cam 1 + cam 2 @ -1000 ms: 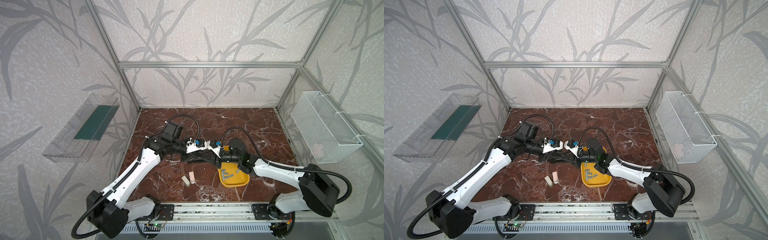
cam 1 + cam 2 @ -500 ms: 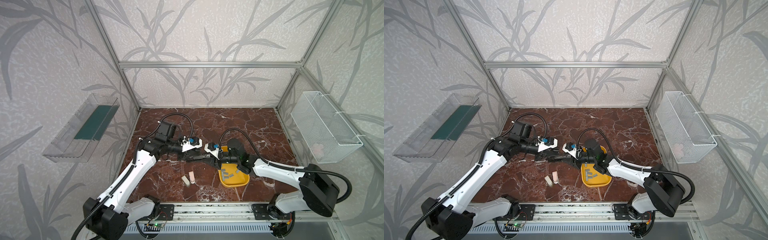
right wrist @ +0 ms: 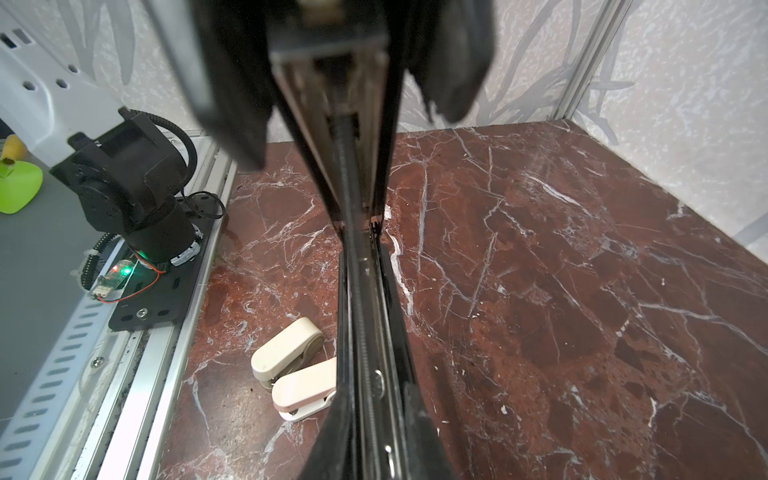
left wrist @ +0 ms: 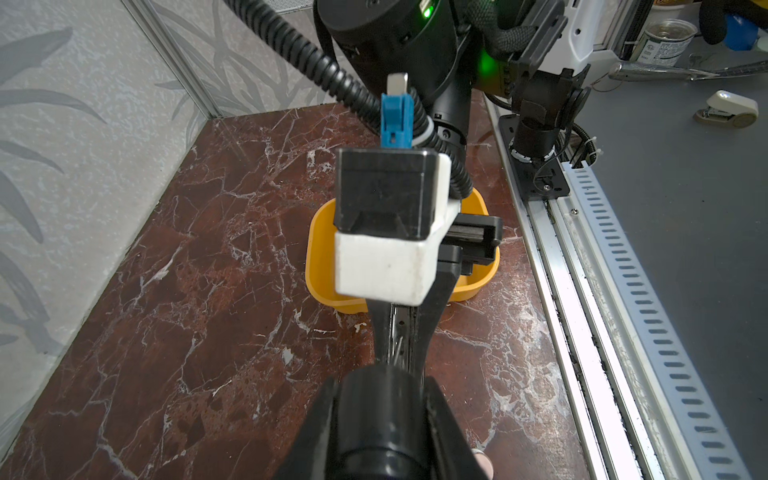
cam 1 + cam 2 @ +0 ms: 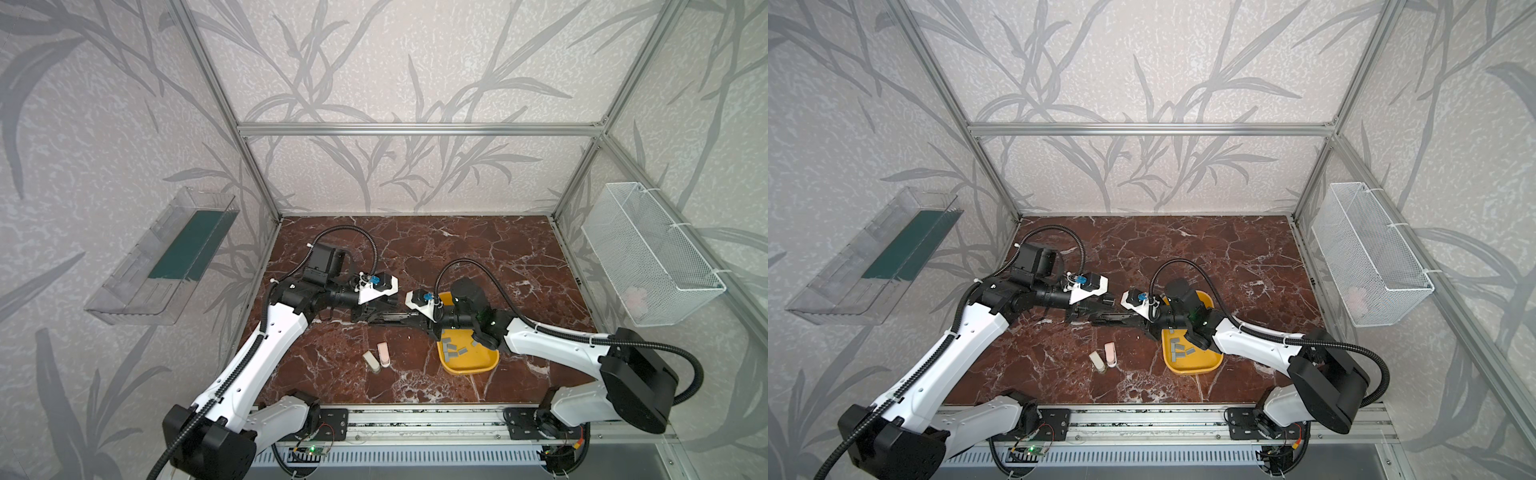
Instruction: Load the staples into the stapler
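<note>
A long black stapler [image 5: 390, 316] [image 5: 1113, 319] hangs opened out well above the marble floor, held between both arms. My left gripper [image 5: 365, 309] [image 4: 384, 390] is shut on its rounded end. My right gripper [image 5: 424, 322] [image 3: 370, 415] is shut on the other end, and the open magazine rail [image 3: 361, 291] runs away between its fingers [image 3: 332, 436]. The rail looks bare, with only a spring rod in it. The staples [image 5: 453, 353] [image 5: 1177, 349], several small grey strips, lie in the yellow tray [image 5: 494, 361] [image 5: 1192, 370] under my right wrist.
Two small staplers, a beige one [image 5: 371, 360] [image 3: 286, 349] and a pink one [image 5: 383, 353] [image 3: 307, 388], lie side by side on the floor in front of the black stapler. A wire basket [image 5: 648, 257] hangs on the right wall, a clear shelf [image 5: 162, 257] on the left.
My left arm has drawn back a little to the left with its end of the stapler. The right jaws closed a little further on the stapler.
</note>
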